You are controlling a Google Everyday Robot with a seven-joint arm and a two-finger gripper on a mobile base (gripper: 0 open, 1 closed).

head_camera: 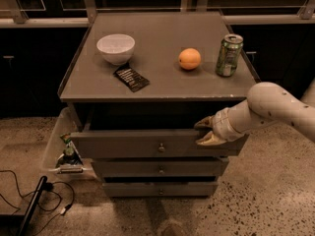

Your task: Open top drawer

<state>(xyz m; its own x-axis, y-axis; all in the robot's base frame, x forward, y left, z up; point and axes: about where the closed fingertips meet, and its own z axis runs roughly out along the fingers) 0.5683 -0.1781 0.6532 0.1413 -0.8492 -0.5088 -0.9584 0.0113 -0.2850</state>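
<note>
1. The top drawer (123,144) stands partway out of the cabinet (162,85), its front well forward of the two lower drawers (133,168).
2. The end effector (204,132) is at the right end of the drawer front, opening around its upper edge.
3. Judged remaining: release the drawer and move the gripper away.

The wide grey wooden top drawer (123,144) with its small brass knob (161,147) stands partly pulled out, level; the gripper (201,132) sits at its front's upper right edge.
</note>
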